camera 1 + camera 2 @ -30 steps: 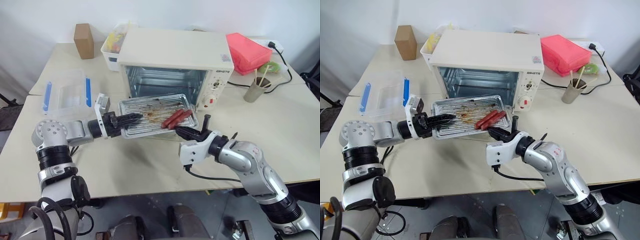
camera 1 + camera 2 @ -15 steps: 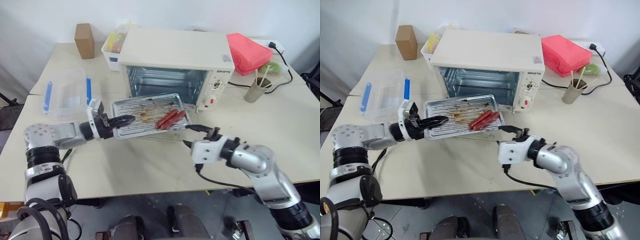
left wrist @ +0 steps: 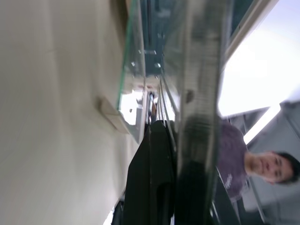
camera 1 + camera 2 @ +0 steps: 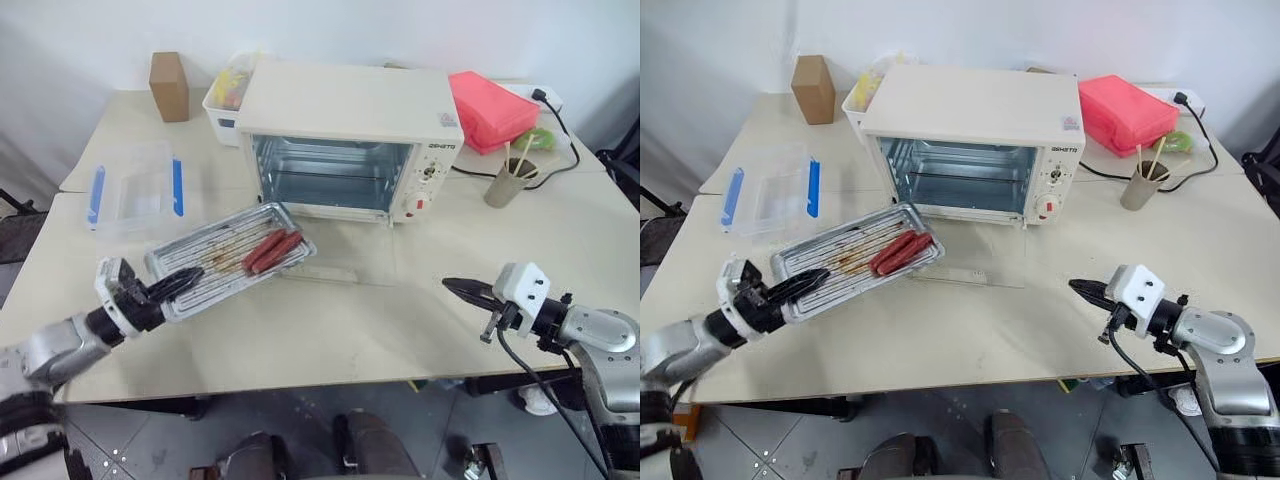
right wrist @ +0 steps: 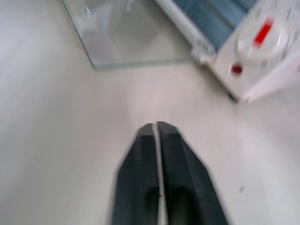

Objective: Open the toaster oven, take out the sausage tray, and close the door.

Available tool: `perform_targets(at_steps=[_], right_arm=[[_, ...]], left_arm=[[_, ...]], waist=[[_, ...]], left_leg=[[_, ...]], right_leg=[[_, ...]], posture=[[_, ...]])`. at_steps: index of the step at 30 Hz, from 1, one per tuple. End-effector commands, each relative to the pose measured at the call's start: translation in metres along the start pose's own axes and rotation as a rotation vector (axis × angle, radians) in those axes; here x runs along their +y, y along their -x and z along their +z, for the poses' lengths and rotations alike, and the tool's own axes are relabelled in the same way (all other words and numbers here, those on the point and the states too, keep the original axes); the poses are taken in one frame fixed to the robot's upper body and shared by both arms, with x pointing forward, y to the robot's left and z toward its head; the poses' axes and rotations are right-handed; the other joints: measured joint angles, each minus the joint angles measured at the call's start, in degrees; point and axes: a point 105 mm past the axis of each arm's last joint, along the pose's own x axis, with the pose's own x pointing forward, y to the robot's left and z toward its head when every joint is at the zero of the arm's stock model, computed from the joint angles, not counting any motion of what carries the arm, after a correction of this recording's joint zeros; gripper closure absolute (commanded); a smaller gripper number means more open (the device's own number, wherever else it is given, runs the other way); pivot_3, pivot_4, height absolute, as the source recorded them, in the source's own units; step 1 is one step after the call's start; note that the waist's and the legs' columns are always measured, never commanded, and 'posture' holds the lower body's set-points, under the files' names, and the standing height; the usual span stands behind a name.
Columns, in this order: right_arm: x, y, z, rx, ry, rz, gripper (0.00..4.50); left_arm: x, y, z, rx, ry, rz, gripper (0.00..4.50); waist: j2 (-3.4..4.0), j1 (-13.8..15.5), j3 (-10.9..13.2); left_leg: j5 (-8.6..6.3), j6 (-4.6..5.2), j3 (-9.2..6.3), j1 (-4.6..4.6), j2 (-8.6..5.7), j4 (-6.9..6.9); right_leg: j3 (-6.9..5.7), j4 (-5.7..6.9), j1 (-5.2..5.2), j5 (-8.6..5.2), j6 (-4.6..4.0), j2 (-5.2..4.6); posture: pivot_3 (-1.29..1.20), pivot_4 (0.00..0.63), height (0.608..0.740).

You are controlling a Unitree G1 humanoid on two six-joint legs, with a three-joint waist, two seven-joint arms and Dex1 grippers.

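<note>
The cream-white toaster oven stands at the back of the table. Its glass door lies open, flat on the table in front of it, and the cavity is empty. The silvery sausage tray, grease-stained, carries red sausages and sits left of the door. My left gripper is shut on the tray's near left end; the left wrist view shows its fingers against the tray's rim. My right gripper is shut and empty, above bare table right of the door.
A clear box with blue clips lies at the left. A cardboard box and a white bin stand behind it. A pink bag, a cup of sticks and a cable sit at the right. A person is nearby.
My left gripper has drawn the tray left and toward the table's front, away from the oven. My right gripper left the tray's right corner, swung right, opened briefly and shut again.
</note>
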Motion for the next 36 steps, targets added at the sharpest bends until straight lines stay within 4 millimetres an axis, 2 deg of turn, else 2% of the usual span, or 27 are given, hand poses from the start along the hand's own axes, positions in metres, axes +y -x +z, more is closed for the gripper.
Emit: perform_targets(at_steps=[1,3,7,13,15,21,26,29,32,36], right_arm=[[0.005,-0.019,-0.004,-0.059,-0.056,0.049,4.46],[0.006,-0.030,-0.003,-0.091,-0.068,0.059,4.46],[0.009,-0.054,0.010,-0.200,-0.127,0.095,4.46],[0.009,-0.061,0.035,-0.350,-0.164,0.119,4.46],[0.002,-0.060,0.044,-0.389,-0.178,0.103,4.46],[-0.028,-0.038,0.107,-0.646,-0.243,0.026,4.46],[-0.036,-0.032,0.123,-0.676,-0.258,-0.005,4.46],[-0.037,-0.026,0.123,-0.662,-0.296,0.015,4.46],[-0.027,-0.017,0.117,-0.598,-0.253,0.052,3.88],[0.004,0.004,0.092,-0.439,-0.173,0.155,2.54]], left_arm=[[-0.018,0.017,0.006,-0.148,-0.087,-0.067,4.50],[-0.016,0.025,0.005,-0.220,-0.097,-0.067,4.50],[-0.012,0.036,0.002,-0.351,-0.101,-0.063,4.50],[-0.007,0.041,-0.010,-0.474,-0.084,-0.072,4.50],[-0.006,0.042,-0.014,-0.504,-0.076,-0.074,4.50],[-0.007,0.051,-0.020,-0.551,-0.089,-0.064,4.50],[-0.007,0.048,-0.020,-0.520,-0.092,-0.071,4.50],[-0.004,0.038,-0.024,-0.445,-0.082,-0.068,4.50],[-0.004,0.027,-0.027,-0.367,-0.074,-0.080,4.50],[0.001,0.004,-0.037,-0.171,-0.055,-0.067,4.50]], waist=[[-0.01,-0.1,0.0],[0.01,0.0,0.0],[0.00,0.0,0.0],[0.00,0.6,0.0],[0.00,0.8,0.0],[0.01,0.7,0.0],[-0.07,1.4,0.0],[-0.06,1.6,0.0],[-0.06,2.0,0.0],[-0.06,3.0,0.0]], left_leg=[[-0.01,-0.01,-0.02,0.03,0.00,0.00],[-0.02,-0.03,-0.05,0.04,0.00,0.00],[-0.04,-0.06,-0.10,0.03,-0.01,0.02],[-0.09,-0.07,-0.23,0.00,-0.01,0.03],[-0.11,-0.06,-0.23,0.00,-0.01,0.04],[-0.17,-0.16,-0.58,0.01,-0.05,0.04],[-0.26,-0.21,-1.02,0.00,-0.16,0.04],[-0.30,-0.16,-1.05,-0.01,-0.18,0.04],[-0.32,-0.12,-1.11,-0.04,-0.20,0.03],[-0.35,-0.10,-1.35,-0.01,-0.19,-0.05]], right_leg=[[0.02,0.00,0.03,0.00,0.00,0.01],[0.04,0.01,0.03,0.00,0.00,0.07],[0.10,0.01,0.04,0.00,-0.02,0.11],[0.08,-0.14,0.09,0.00,-0.02,0.17],[0.08,-0.17,0.11,0.00,-0.01,0.18],[0.18,-0.17,0.10,0.01,-0.05,0.34],[0.11,-0.28,0.19,0.01,-0.06,0.40],[0.09,-0.35,0.23,0.01,-0.06,0.38],[0.04,-0.43,0.26,0.01,-0.06,0.35],[-0.20,-0.74,0.51,0.01,-0.06,0.36]], posture=[[0.00,0.150,0.740],[0.00,0.150,0.740],[0.00,0.150,0.740],[0.00,0.150,0.740],[0.00,0.150,0.740],[0.00,0.150,0.740],[0.00,0.150,0.740],[0.00,0.150,0.740],[0.00,0.150,0.740],[0.00,0.150,0.740]])
